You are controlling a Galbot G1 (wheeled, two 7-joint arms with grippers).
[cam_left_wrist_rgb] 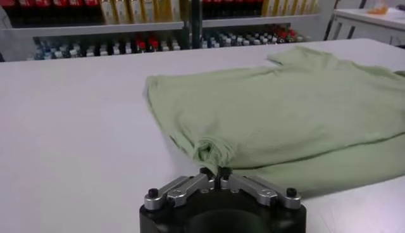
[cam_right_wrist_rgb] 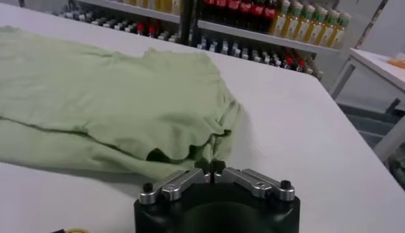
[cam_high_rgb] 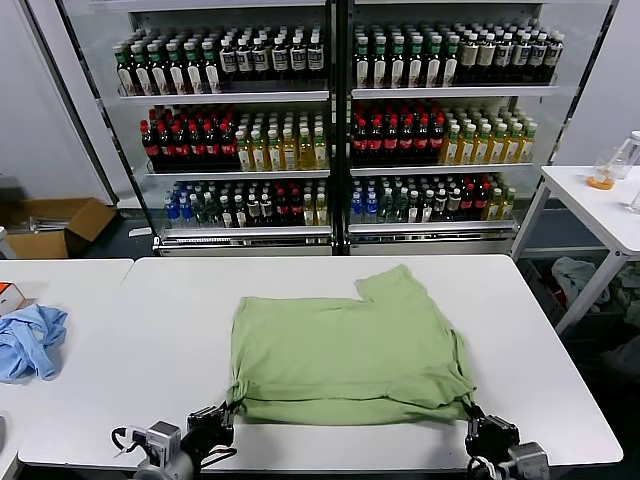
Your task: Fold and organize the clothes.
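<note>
The head view looks forward and down from above the near edge of the white bench (cam_high_rgb: pixel 560 340), taking in its whole top and the drinks cooler (cam_high_rgb: pixel 335 120) behind. Each wrist view sits low, just behind its own fingers, looking nearly level across the bench toward the cooler. All three share the green shirt (cam_high_rgb: pixel 345 355): the left wrist view shows its left near corner up close, the right wrist view its right.

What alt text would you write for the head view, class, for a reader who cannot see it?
A light green short-sleeved shirt, partly folded, lies on a white table; the left gripper and right gripper each pinch a near corner, jaws shut. A crumpled blue cloth lies on the adjoining table, before a glass-fronted drinks fridge.
</note>
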